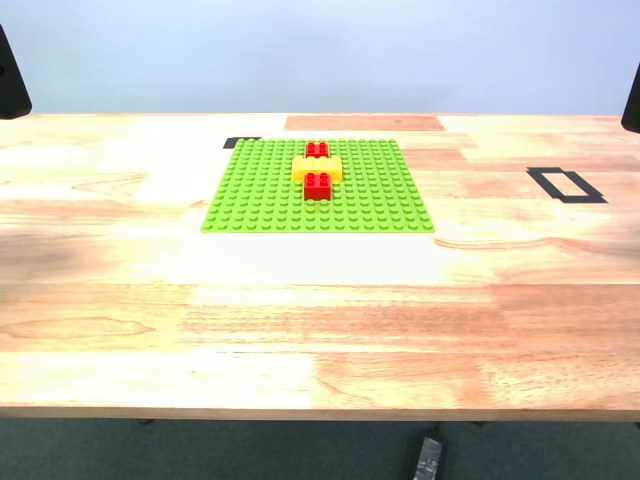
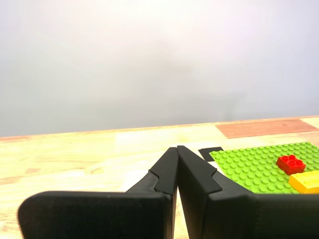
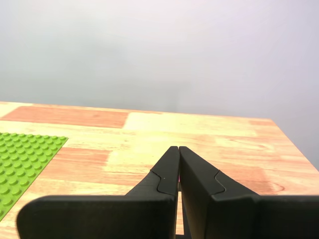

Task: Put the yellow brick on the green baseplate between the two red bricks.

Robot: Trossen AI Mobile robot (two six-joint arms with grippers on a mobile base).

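Observation:
The green baseplate (image 1: 318, 186) lies flat on the wooden table, toward the far side. On it the yellow brick (image 1: 317, 169) sits between the two red bricks, one on the far side (image 1: 316, 150) and one on the near side (image 1: 318, 186), all in a line. My first gripper (image 2: 177, 149) is shut and empty, raised off to the side of the plate; its view shows the baseplate (image 2: 249, 167), one red brick (image 2: 291, 163) and part of the yellow brick (image 2: 306, 181). My second gripper (image 3: 178, 149) is shut and empty, off the plate's other side, with a baseplate corner (image 3: 20, 159) in view.
A black tape rectangle (image 1: 565, 184) marks the table at the exterior view's right. A small black tape mark (image 1: 240, 142) lies at the plate's far corner. Dark arm parts (image 1: 12, 80) show at both upper edges. A dark object (image 1: 427, 458) lies on the floor below the table's front edge.

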